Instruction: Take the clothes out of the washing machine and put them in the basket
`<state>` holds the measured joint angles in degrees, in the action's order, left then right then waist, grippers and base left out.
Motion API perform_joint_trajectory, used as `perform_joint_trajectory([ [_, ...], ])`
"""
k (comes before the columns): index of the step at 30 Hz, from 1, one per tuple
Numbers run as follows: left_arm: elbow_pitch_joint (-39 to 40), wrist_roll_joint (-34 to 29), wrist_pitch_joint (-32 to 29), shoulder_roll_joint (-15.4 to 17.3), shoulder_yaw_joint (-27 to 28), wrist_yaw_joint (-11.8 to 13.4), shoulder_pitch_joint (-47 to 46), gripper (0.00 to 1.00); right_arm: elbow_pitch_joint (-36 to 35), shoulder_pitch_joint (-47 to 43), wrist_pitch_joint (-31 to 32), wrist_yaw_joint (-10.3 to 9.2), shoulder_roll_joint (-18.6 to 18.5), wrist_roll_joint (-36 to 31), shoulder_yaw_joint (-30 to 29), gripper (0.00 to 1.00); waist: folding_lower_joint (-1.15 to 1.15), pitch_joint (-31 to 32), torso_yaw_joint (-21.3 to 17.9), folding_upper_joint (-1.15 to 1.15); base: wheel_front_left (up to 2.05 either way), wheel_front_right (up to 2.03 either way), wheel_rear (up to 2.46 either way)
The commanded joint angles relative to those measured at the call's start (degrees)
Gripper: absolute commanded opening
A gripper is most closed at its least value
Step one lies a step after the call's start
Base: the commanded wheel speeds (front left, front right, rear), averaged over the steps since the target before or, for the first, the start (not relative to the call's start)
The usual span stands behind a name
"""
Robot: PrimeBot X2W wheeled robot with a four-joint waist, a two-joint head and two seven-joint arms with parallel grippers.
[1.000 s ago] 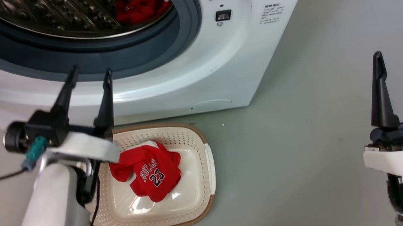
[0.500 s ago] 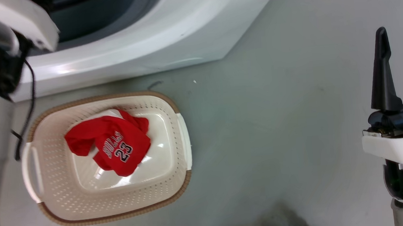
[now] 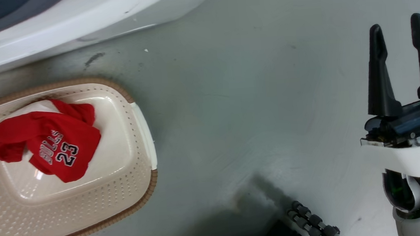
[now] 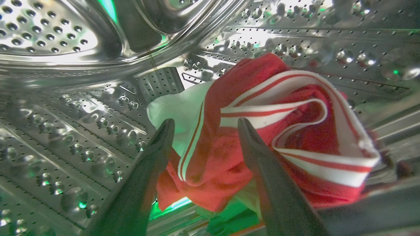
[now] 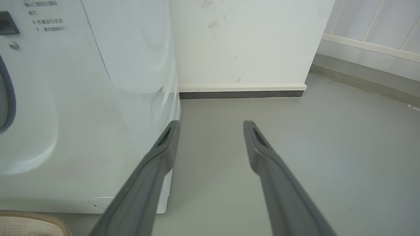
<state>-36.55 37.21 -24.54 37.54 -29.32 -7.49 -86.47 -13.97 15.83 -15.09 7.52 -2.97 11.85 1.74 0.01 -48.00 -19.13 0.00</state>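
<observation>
Inside the washing machine's steel drum [image 4: 59, 108], a crumpled red garment with white striped trim [image 4: 262, 137] lies on the drum wall. My left gripper [image 4: 205, 126] is open, its two fingers straddling the garment's near fold without closing on it. The red "BULLS 23" jersey [image 3: 53, 149] lies in the cream basket [image 3: 132, 184] on the floor, below the washing machine's white front [image 3: 75, 20]. My right gripper [image 3: 397, 30] hangs open over bare floor at the right, holding nothing; its wrist view has it [image 5: 210, 126] beside the washing machine's side panel [image 5: 82, 98].
Grey floor [image 3: 250, 111] stretches between basket and right arm. A black ribbed part of my own body [image 3: 312, 224] juts in at the bottom. A white wall with dark skirting [image 5: 242, 94] stands behind the machine. The basket rim's corner [image 5: 39, 216] sits at the machine's foot.
The head camera has tilted down and right, so most of the porthole and all of the left arm have left its picture. The jersey in the basket has not moved; the right gripper stays open.
</observation>
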Motion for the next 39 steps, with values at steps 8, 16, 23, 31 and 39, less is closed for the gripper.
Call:
perform_joint_trajectory([
  [8, -5.13, 0.49, -9.76, 2.23, -3.43, 0.06, -7.02, 1.0, -0.68, 0.12, -0.13, -0.06, 0.17, 2.26, 2.26, 1.0, -0.01, -3.62, -4.18, 0.0, 0.0, 0.0, 0.0],
  [16, -9.27, -1.39, -14.13, 3.41, -5.93, 0.21, -9.35, 1.0, -1.21, 0.16, -0.13, -0.06, 0.16, 3.67, 3.37, 1.0, -0.01, -5.0, -6.02, 0.0, 0.0, 0.0, 0.0],
  [23, -11.44, -2.81, -15.5, 3.49, -9.05, 0.1, -8.51, 1.0, -1.56, 0.2, -0.12, -0.06, 0.16, 4.33, 2.96, 1.0, -0.01, -5.75, -6.09, 0.0, 0.0, 0.0, 0.0],
  [31, -12.3, -1.56, -13.71, 3.8, -10.21, 0.14, -9.43, 0.0, -1.46, 0.21, -0.12, -0.06, 0.16, 4.24, 2.97, 1.0, -0.01, -5.71, -5.85, 0.0, 0.0, 0.0, 0.0],
  [39, -13.36, -0.62, -3.63, 3.07, -9.99, 0.11, -10.12, 0.0, -1.31, 1.01, -0.12, -0.06, 0.15, 3.15, 1.89, 1.0, -0.01, -3.6, -4.46, 0.0, 0.0, 0.0, 0.0],
])
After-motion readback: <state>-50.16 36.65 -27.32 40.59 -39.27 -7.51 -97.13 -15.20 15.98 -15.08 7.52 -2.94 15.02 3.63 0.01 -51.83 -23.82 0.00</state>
